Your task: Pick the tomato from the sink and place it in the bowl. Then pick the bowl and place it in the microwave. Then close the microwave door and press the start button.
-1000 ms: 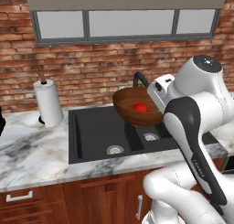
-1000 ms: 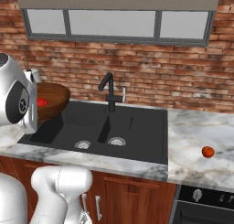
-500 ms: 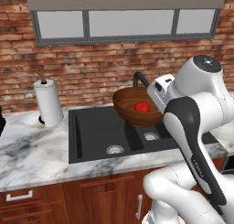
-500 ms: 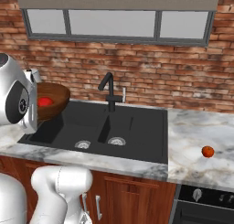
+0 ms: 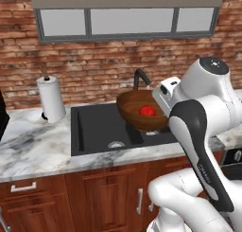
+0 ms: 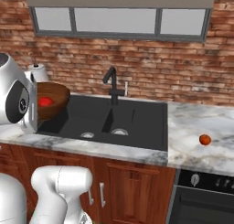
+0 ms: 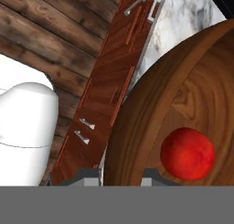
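Note:
The dark brown wooden bowl (image 5: pixel 134 113) hangs in the air over the black sink (image 5: pixel 94 131), tilted a little. My gripper (image 7: pixel 121 177) is shut on its near rim, one finger inside and one outside. The small red tomato (image 5: pixel 147 111) lies inside the bowl. In the right base view the bowl (image 6: pixel 54 98) with the tomato (image 6: pixel 45 101) sits at the far left beside the arm's white body, over the left end of the sink (image 6: pixel 137 122). The hand view has the bowl's wall (image 7: pixel 146 118) close up and the tomato (image 7: pixel 187 153) at its bottom. The microwave and its door are out of view.
A black arched faucet (image 6: pixel 111 83) stands behind the sink against the brick wall. A paper towel roll (image 5: pixel 51 99) is on the marble counter left of the sink. A small red-orange round thing (image 6: pixel 205 139) lies on the right counter, above an oven front (image 6: pixel 201 200).

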### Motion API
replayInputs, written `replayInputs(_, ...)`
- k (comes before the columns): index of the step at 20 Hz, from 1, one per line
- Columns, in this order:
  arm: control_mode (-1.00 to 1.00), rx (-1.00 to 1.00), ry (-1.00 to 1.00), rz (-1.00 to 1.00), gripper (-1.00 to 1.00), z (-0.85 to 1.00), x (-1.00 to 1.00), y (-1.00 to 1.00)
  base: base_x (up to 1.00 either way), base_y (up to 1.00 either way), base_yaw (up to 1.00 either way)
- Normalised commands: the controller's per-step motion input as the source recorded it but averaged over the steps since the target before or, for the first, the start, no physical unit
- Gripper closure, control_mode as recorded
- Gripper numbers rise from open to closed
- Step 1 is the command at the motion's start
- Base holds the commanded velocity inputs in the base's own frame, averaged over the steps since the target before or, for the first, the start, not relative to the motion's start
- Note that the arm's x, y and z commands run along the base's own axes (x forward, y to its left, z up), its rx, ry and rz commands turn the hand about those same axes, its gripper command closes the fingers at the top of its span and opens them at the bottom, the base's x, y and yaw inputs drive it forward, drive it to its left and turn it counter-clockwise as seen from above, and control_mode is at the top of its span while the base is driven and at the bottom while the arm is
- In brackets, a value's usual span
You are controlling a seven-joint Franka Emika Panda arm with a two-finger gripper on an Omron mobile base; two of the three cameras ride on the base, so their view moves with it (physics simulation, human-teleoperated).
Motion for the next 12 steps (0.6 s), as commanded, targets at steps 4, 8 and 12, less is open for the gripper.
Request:
replayInputs(4, 1.0, 0.0, 0.0, 0.0, 1.0, 0.0, 0.0, 0.0, -0.08, 0.0, 0.15)
replayInputs(8, 1.0, 0.0, 0.0, 0.0, 1.0, 0.0, 0.0, 0.0, -0.1, 0.0, 0.53)
replayInputs(12, 1.0, 0.0, 0.0, 0.0, 1.0, 0.0, 0.0, 0.0, -0.24, 0.0, 0.58)
